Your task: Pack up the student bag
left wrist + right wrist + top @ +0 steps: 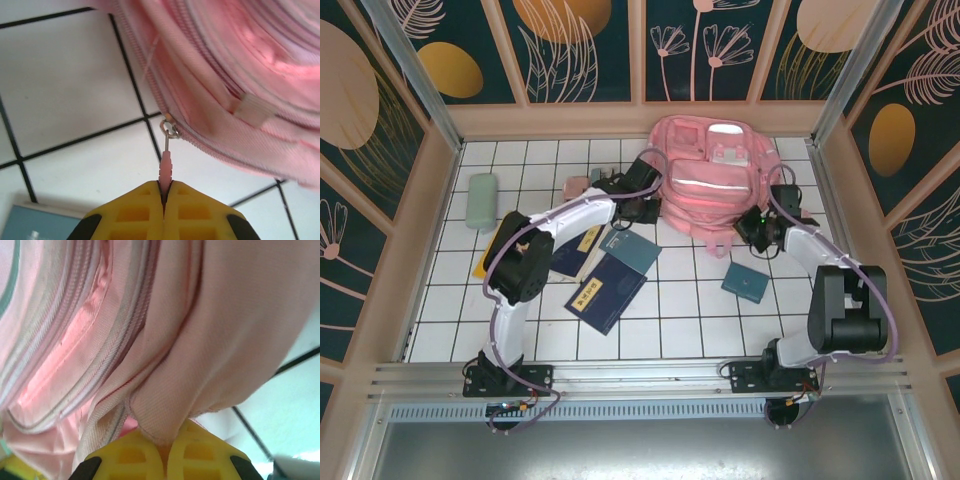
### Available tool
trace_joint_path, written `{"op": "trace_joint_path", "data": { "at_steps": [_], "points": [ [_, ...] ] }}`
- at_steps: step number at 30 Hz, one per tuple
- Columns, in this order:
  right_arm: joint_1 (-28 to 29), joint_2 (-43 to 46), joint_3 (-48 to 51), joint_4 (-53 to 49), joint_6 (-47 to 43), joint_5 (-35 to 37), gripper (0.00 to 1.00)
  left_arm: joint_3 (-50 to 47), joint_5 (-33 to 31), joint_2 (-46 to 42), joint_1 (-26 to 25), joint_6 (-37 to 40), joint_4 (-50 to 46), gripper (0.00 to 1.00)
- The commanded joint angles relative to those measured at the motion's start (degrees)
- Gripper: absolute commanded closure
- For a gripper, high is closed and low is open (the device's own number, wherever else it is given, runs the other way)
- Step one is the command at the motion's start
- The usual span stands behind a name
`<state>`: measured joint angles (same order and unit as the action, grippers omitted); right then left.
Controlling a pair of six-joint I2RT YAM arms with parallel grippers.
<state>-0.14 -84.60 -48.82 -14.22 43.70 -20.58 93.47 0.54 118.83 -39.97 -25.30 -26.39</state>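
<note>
The pink student bag [715, 175] lies at the back of the tiled table, front pockets up. My left gripper [642, 205] is at the bag's left edge, shut on the pink zipper pull [165, 167], which hangs from a metal ring on the zip [170, 129]. In the left wrist view the bag's zipped seam [220, 115] runs diagonally above the yellow fingers [135, 210]. At the bag's right lower corner, my right gripper [757, 228] is shut on a fold of the bag's pink fabric [170, 410], pinched between its yellow fingers [200, 455].
Dark blue notebooks [606, 290] and a teal book [633, 250] lie left of centre. A small teal book [746, 282] sits near the right arm. A pale green case [480, 200] is at the far left. Small items [582, 183] sit by the bag's left side.
</note>
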Motion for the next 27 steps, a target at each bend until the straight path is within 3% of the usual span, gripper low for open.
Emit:
{"op": "trace_joint_path", "data": {
  "at_steps": [1, 2, 5, 9, 14, 20, 27],
  "points": [
    [-3.3, 0.1, -4.7, -1.7, -5.1, 6.1, 0.87, -2.0, -1.6, -2.5, -3.7, -2.3, -0.1, 1.00],
    [-3.6, 0.6, -4.8, -2.4, -5.0, 6.2, 0.72, -2.4, -1.0, -2.5, -4.4, -3.2, 0.6, 1.00],
    [-3.4, 3.7, -3.2, -2.9, -3.5, 4.4, 0.52, -3.9, 1.3, -2.5, -5.5, -5.5, 3.4, 1.00],
    [-2.4, 9.3, 2.1, -1.2, 2.4, 0.5, 0.42, -4.2, 2.4, -1.6, -5.7, -6.3, 4.0, 1.00],
    [4.8, 13.0, 6.9, 3.8, 11.8, -1.1, 0.38, -3.0, 2.6, -0.5, -5.7, -5.8, 3.0, 1.00],
    [14.2, 10.5, 10.3, 13.5, 21.7, -1.3, 0.37, -1.7, 2.7, 0.7, -5.7, -4.9, 1.3, 1.00],
    [15.6, 3.2, 8.6, 16.8, 24.7, 0.0, 0.37, -2.2, 2.1, 0.8, -5.7, -4.0, 0.5, 1.00]
  ]
}}
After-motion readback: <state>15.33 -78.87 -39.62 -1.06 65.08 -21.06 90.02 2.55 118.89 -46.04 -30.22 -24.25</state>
